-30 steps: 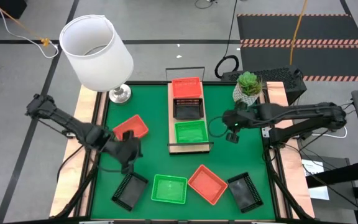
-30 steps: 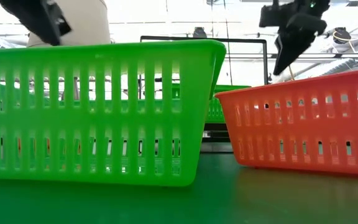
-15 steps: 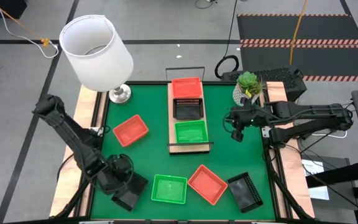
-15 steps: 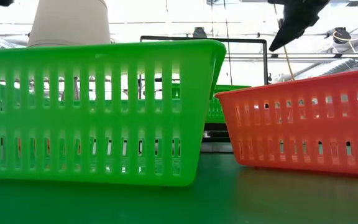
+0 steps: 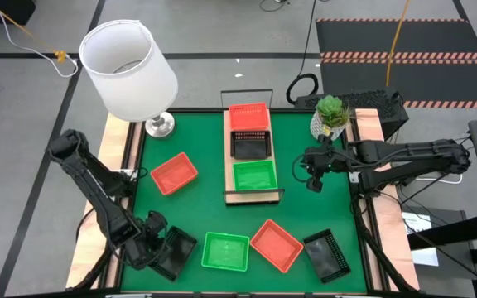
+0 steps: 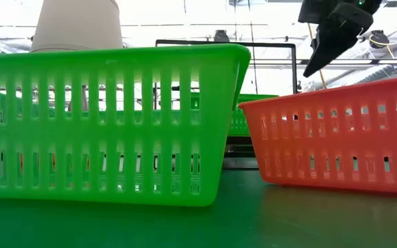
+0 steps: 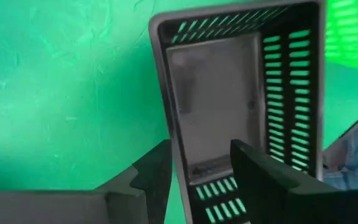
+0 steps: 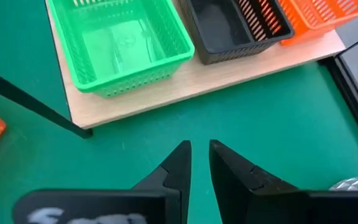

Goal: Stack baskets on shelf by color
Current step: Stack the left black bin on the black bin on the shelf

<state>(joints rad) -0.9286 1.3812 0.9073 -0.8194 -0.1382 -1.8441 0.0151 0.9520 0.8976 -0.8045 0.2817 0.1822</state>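
Counting three baskets on the shelf [image 5: 231,195], we have five more, our left pincer [image 7: 199,163] spread over a black basket [image 5: 172,252].

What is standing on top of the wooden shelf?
On the shelf stand an orange-red basket, a black basket and a green basket; the wood beneath them is covered.

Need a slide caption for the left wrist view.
Left gripper open, fingers either side of the black basket's near wall on the green mat.

Black basket [image 7: 241,93], green mat [image 7: 67,93]
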